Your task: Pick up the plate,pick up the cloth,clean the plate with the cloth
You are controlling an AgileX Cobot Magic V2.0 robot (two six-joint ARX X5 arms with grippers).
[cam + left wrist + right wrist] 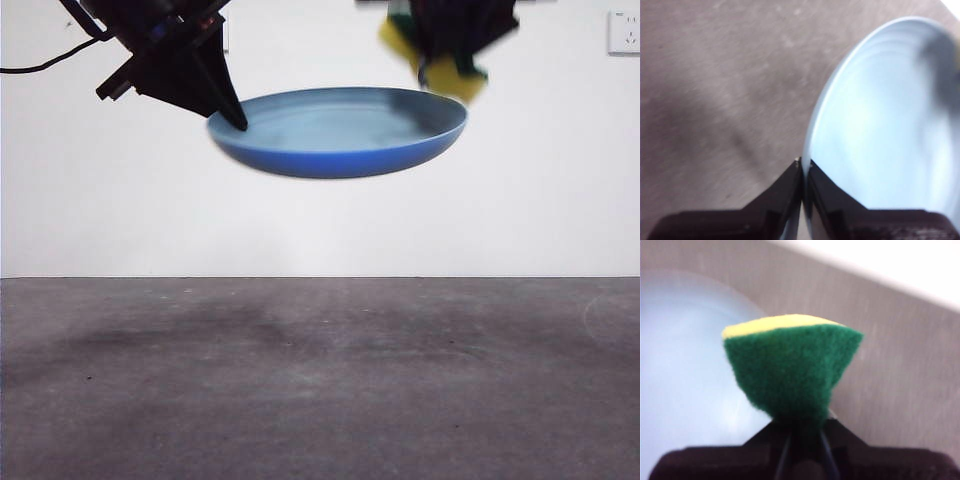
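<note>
The light-blue plate [340, 132] hangs high above the table, nearly level, tipped slightly toward the camera. My left gripper [238, 122] is shut on its left rim; in the left wrist view the jaws [802, 167] pinch the plate's edge [880, 125]. The cloth, a yellow sponge with a green scouring face [792, 367], is clamped in my right gripper [802, 432], which is shut on it. In the front view that gripper [445, 60] hangs blurred over the plate's far right rim, the cloth [450, 78] just above the rim; whether they touch I cannot tell.
The grey table top [320, 380] lies far below both arms. A white wall [320, 220] stands behind, with a socket [623, 32] at the upper right. A black cable [40, 66] trails from the left arm.
</note>
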